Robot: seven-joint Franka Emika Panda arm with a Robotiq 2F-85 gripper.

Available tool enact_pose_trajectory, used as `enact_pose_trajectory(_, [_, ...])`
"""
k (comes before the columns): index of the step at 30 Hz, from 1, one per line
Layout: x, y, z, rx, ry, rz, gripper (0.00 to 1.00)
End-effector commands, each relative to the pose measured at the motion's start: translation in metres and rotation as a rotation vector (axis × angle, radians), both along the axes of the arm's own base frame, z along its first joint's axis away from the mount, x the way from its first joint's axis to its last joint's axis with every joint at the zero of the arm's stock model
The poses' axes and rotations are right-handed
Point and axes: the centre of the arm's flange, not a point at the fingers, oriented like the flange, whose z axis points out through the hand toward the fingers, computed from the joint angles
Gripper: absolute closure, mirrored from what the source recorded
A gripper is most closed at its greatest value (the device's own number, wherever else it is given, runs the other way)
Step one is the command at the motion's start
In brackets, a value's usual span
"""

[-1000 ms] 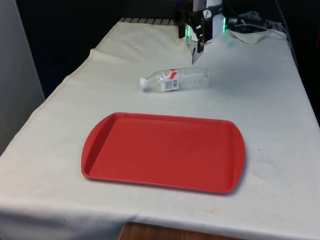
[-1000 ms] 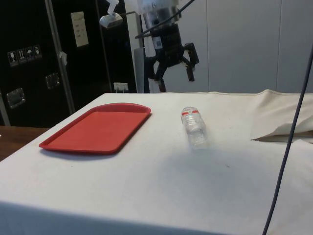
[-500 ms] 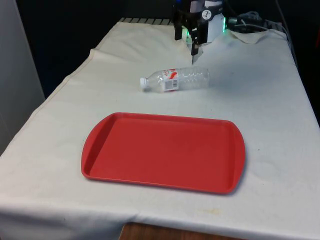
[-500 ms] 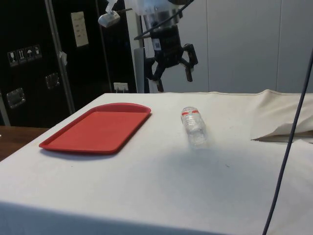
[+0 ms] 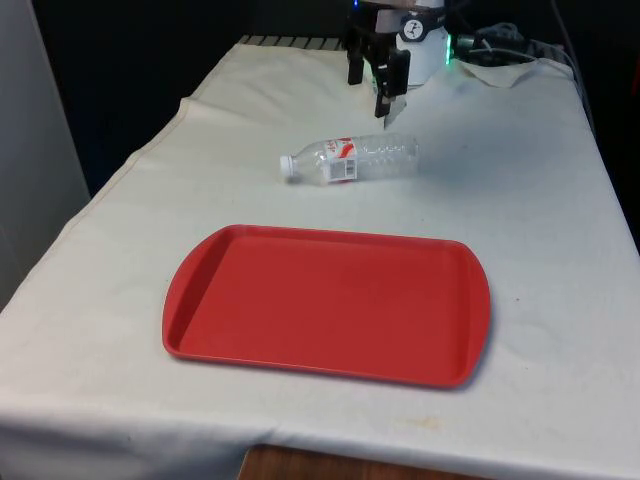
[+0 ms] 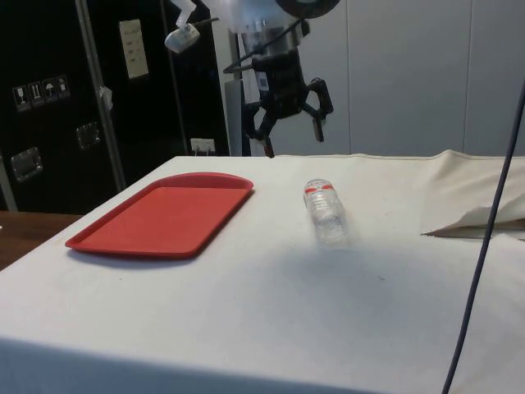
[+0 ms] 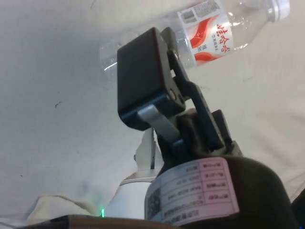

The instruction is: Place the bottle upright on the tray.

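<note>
A clear plastic bottle (image 5: 355, 160) with a white cap and a red-and-white label lies on its side on the white cloth, cap towards the front view's left. It lies between the robot and the red tray (image 5: 330, 300), which holds nothing. In the side view the bottle (image 6: 325, 212) rests to the right of the tray (image 6: 164, 217). My gripper (image 5: 370, 88) hangs open and holds nothing, a little above and beyond the bottle's base end. From the side the gripper (image 6: 287, 131) stands well above the cloth. The wrist view has one black finger (image 7: 145, 78) over the bottle (image 7: 209, 28).
A bunched fold of cloth and cables (image 5: 500, 60) lie at the far right by the robot's base. A black cable (image 6: 484, 246) hangs down on the side view's right, next to a raised cloth fold (image 6: 480, 217).
The gripper has shifted a little towards the front view's left, staying open. The bottle and tray have not moved.
</note>
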Motion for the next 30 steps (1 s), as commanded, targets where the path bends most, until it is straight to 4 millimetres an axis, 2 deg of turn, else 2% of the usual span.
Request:
enact_pose_trajectory(1, [0.001,0.001,-0.002,0.001,-0.010,-0.018,0.00])
enact_pose_trajectory(17, [-0.002,-0.002,-0.016,-0.010,0.007,-0.108,0.00])
enact_pose_trajectory(30, [-0.010,-0.002,-0.014,0.018,-0.017,-0.134,0.00])
